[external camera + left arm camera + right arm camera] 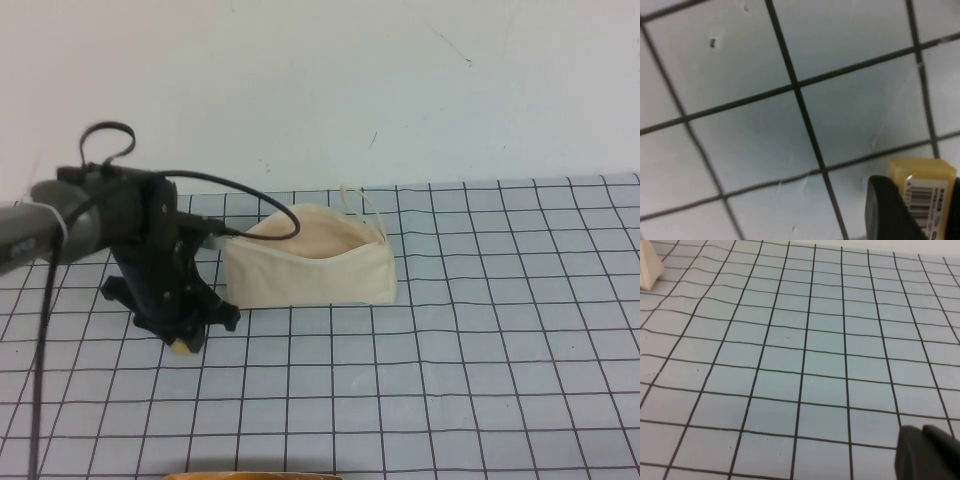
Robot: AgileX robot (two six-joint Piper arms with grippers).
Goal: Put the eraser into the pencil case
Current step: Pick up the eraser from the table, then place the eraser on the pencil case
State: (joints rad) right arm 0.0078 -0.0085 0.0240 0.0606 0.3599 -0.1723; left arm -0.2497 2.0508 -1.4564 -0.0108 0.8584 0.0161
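The eraser [925,192], a small tan-yellow block with a white barcode label, sits between the fingers of my left gripper [922,212]. In the high view my left gripper [181,338] points down at the mat, left of and in front of the pencil case, with the eraser [181,347] showing at its tip. The pencil case [310,265] is a cream fabric pouch that stands open-topped with a thin loop strap at the back. My right gripper [927,452] is out of the high view; its fingers rest together, empty, over bare mat.
A grey mat with a black grid [480,350] covers the table. A white wall stands behind it. A corner of the pouch [649,272] shows far off in the right wrist view. A thin yellow-brown edge [250,476] lies at the front of the table.
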